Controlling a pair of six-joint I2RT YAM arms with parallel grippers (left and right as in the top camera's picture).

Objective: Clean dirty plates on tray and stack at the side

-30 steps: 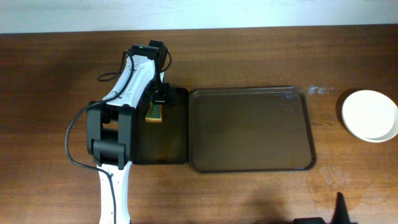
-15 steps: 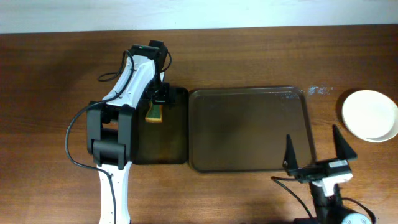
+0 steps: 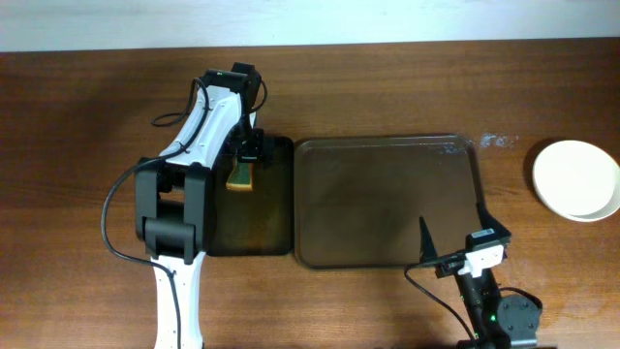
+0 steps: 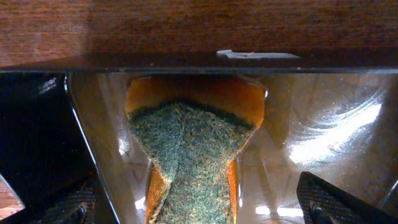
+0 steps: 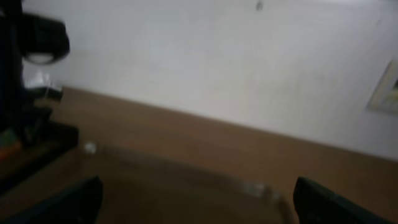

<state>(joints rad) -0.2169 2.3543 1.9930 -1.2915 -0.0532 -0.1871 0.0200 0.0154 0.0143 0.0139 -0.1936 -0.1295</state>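
The brown tray (image 3: 387,155) lies mid-table with nothing on it; it shows blurred in the right wrist view (image 5: 155,180). A white plate (image 3: 576,179) sits on the table right of the tray; I cannot tell whether others are stacked under it. My left gripper (image 3: 248,153) is open over the black tray (image 3: 276,218). In the left wrist view its fingers (image 4: 196,208) straddle a green and orange sponge (image 4: 193,143) without closing on it. My right gripper (image 3: 453,233) is open and empty at the brown tray's front right corner, and also shows in the right wrist view (image 5: 199,202).
The sponge (image 3: 240,175) lies in the far part of the narrow black tray, left of the brown tray. A small patch of glare shows on the table by the brown tray's far right corner. A wall is behind the table.
My right arm has come into view from the front edge and moved left toward the brown tray's front right corner. The left arm and sponge have not moved.
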